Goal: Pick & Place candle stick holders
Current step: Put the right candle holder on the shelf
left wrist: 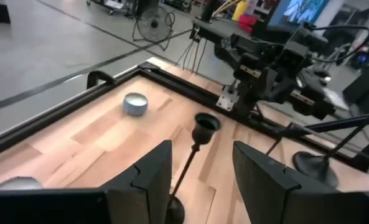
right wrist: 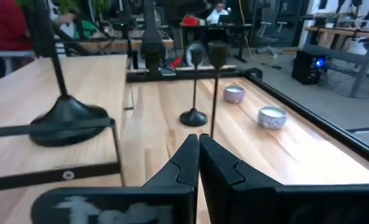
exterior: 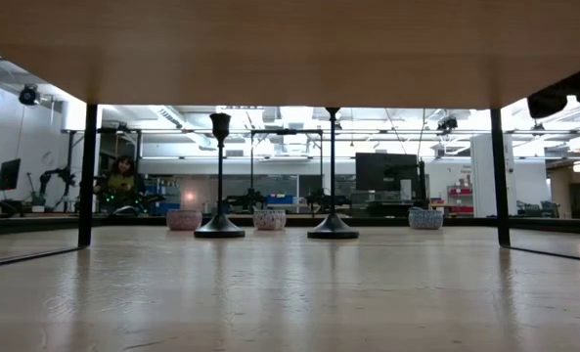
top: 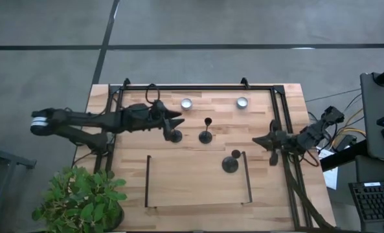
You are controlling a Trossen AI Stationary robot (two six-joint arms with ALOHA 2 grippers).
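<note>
Candlestick holders, 3 of them, stand upright on the wooden table (top: 179,188): left holder (top: 173,135), middle holder (top: 206,136), right holder (top: 230,164). They look rigid, smooth and bottom-heavy, so grip the thin stem low. Left gripper (left wrist: 200,171) straddles the left holder's stem, fingers spread. Right gripper (right wrist: 198,155) waits closed, empty, at the table's right edge.

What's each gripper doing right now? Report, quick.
Left gripper: open, fingers either side of a candle stick holder, not gripping it.
Right gripper: shut, holding nothing, waiting at the table's right edge.
</note>
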